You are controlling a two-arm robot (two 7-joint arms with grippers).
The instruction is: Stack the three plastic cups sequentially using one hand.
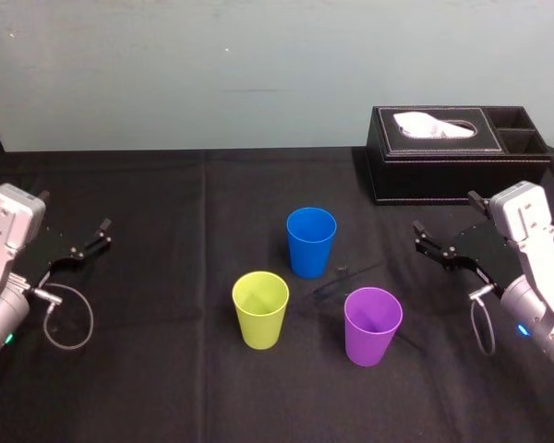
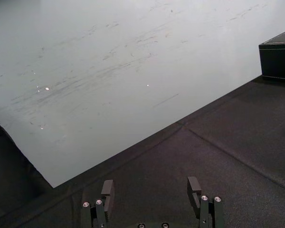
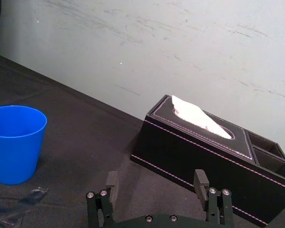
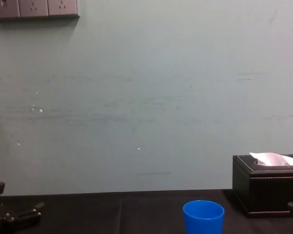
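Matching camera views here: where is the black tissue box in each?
Head view: tissue box, upper right.
Left wrist view: tissue box corner, against the pale wall.
Right wrist view: tissue box beyond the right tool.
Chest view: tissue box, lower right, right of the blue cup.
Shared landmark: the pale wall behind it.

Left gripper (image 2: pixel 150 186) low at left, jaws apart; right gripper (image 3: pixel 156 178) low at right, jaws apart, seemingly hovering.

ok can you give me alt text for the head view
Three cups stand upright and apart on a black table: blue cup at the back, yellow-green cup front left, purple cup front right. The left gripper and right gripper are at the sides, jaws open and empty; a tissue box sits back right.
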